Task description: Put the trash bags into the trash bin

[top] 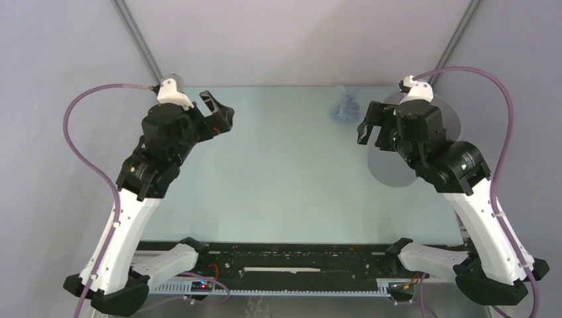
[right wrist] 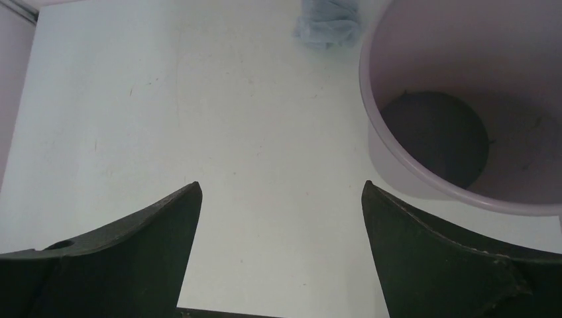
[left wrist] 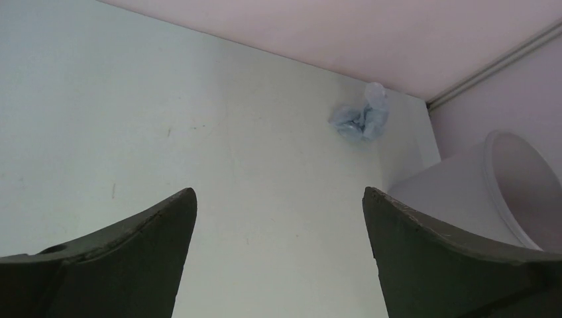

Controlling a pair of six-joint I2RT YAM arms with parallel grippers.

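Note:
The pale-blue trash bag point(top: 346, 107) lies crumpled in a small ball on the table near the far edge; it also shows in the left wrist view point(left wrist: 361, 120) and at the top of the right wrist view point(right wrist: 325, 20). The grey trash bin point(top: 392, 173) stands to the right of the bag, mostly hidden under my right arm; its open mouth shows in the right wrist view point(right wrist: 464, 99) and its wall in the left wrist view point(left wrist: 477, 192). My left gripper point(top: 219, 109) is open and empty at the far left. My right gripper point(top: 371, 129) is open and empty, beside the bin.
The pale table point(top: 278, 172) ends at the back wall just behind the bag. Grey side walls close the table left and right. A black rail point(top: 291, 262) runs along the near edge between the arm bases.

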